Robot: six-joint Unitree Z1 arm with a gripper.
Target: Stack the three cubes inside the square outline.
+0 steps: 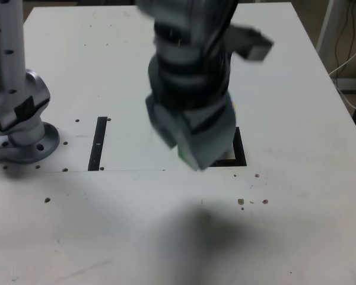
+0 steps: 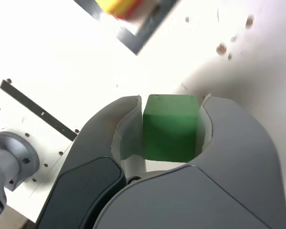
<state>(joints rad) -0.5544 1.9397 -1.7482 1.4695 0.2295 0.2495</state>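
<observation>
1. Green cube (image 2: 170,128) sits clamped between the two grey jaws of the gripper (image 2: 168,138); the wrist view shows both inner faces pressed against its sides, so the tool is clenched on this block and carrying it clear of the table.
2. In the exterior view only a sliver of the green cube (image 1: 182,153) shows under the blurred gripper (image 1: 193,133), which hangs over the square outline (image 1: 240,151) and hides most of it.
3. Yellow cube (image 2: 115,5) rests on the red cube (image 2: 128,12) inside the square outline (image 2: 142,39), seen blurred in the wrist view; two blocks appear already stacked there, and the green one is well apart from them, held above the tabletop.
4. My reading is that the grip sits on the cube's sides so its underside stays free to land flat on the yellow block; the top of the stack is the likely target.
5. White table (image 1: 166,237) is scuffed and dotted with small screw holes; a thin black strip (image 1: 98,142) lies flat on it, apart from the outline, near the arm's round metal base (image 1: 24,139).
6. Beyond the table's far edge on the exterior view's right, a dark brown floor and some loose cables (image 1: 347,47) show.
</observation>
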